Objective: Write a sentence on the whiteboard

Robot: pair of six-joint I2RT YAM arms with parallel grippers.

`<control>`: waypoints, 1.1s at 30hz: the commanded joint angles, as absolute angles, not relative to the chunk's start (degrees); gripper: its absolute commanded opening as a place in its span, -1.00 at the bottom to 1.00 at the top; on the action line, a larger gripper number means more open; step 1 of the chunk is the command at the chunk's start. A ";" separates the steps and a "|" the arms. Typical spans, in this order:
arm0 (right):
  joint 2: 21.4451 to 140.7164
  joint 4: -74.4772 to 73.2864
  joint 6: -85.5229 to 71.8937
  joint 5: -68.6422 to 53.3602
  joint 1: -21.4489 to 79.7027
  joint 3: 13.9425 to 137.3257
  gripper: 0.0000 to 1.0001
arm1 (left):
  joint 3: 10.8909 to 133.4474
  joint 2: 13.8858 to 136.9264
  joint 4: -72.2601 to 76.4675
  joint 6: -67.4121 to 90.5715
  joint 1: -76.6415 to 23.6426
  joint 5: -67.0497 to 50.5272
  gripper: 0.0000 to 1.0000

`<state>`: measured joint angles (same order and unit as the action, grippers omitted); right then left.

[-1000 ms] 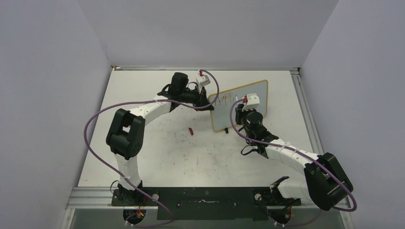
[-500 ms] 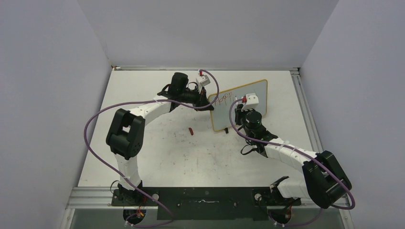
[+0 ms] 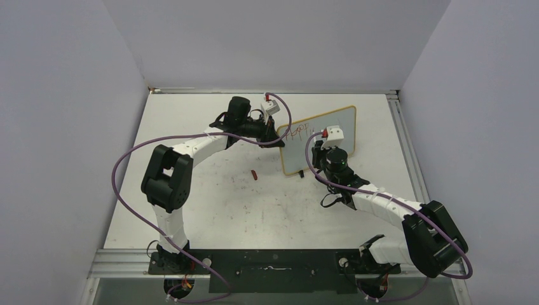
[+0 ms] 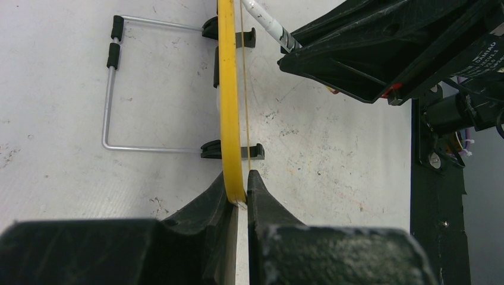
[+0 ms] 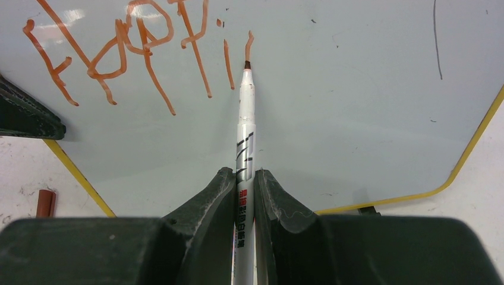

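Gripping the marker (image 5: 245, 119) tight between its narrow jaws, our right gripper (image 5: 245, 178) points the pen's long axis straight ahead and up the whiteboard (image 5: 356, 89), tip apparently touching at the lower end of the last red stroke. A red cap (image 3: 254, 175) lies on the table (image 3: 210, 210) near-left of the board, out of the way. The sentence (image 5: 142, 53) reads roughly "Happi" so far; we judge the next letters go rightward, over bare white. Farther back, our left gripper (image 4: 239, 189) clamps the board's left frame edge.
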<state>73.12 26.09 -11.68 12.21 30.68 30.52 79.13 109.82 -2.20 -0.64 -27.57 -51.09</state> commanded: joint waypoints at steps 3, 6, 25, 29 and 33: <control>73.82 25.69 -12.99 11.20 30.23 30.28 -0.89 | 79.19 109.61 -8.00 -2.95 -29.27 -51.86 -1.00; 74.00 25.10 -12.91 11.06 30.19 30.71 -0.89 | 79.19 109.69 -7.95 -2.88 -29.27 -51.84 -1.00; 72.66 27.21 -12.28 11.41 30.25 30.56 -0.89 | 79.23 109.61 -7.91 -2.91 -29.27 -51.73 -1.00; 72.92 28.49 -11.34 11.71 30.23 31.61 -0.89 | 79.16 109.60 -7.98 -2.90 -29.27 -51.73 -1.00; 73.67 28.85 -10.62 12.18 30.23 32.94 -0.89 | 79.14 109.60 -7.93 -2.95 -29.27 -51.74 -1.00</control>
<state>73.52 24.56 -12.01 11.73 30.68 30.39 79.13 109.82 -2.26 -0.58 -27.57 -50.83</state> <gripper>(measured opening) 0.157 0.053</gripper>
